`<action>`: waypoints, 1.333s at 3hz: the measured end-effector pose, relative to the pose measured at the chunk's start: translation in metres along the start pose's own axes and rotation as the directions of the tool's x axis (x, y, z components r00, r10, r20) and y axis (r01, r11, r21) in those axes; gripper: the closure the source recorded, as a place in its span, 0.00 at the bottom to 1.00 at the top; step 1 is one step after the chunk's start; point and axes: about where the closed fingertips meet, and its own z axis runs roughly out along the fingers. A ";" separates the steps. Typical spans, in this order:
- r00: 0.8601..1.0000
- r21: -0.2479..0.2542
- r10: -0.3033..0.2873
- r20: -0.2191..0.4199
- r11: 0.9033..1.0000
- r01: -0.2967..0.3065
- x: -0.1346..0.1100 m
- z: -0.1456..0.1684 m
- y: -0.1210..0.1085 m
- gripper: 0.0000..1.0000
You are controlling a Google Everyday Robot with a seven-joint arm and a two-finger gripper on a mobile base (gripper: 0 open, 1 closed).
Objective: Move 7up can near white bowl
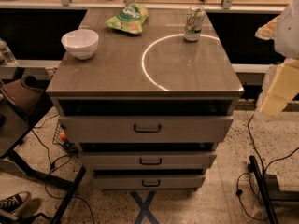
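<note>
The 7up can (194, 23) stands upright at the back right of the grey cabinet top (117, 78). It is silver-white with green and red marks. The white bowl (80, 43) sits near the left edge of the same top, far from the can. My gripper (276, 93) shows at the right edge of the view, pale and cream-coloured. It is off the cabinet's right side and in front of the can, and holds nothing that I can see.
A green chip bag (128, 18) lies at the back middle of the top. A bright arc of reflected light (149, 62) crosses the surface. Three drawers (147, 128) sit below. Cables (261, 171) run over the floor, and a dark chair (18, 97) stands at left.
</note>
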 end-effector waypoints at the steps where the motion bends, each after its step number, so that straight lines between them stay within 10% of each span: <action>1: 1.000 0.000 0.000 0.000 1.000 0.000 0.000 0.000 0.000 0.00; 3: 0.993 0.148 0.042 0.110 0.987 -0.059 -0.002 0.000 -0.043 0.00; 4: 0.968 0.238 0.089 0.234 0.960 -0.145 -0.002 0.004 -0.081 0.00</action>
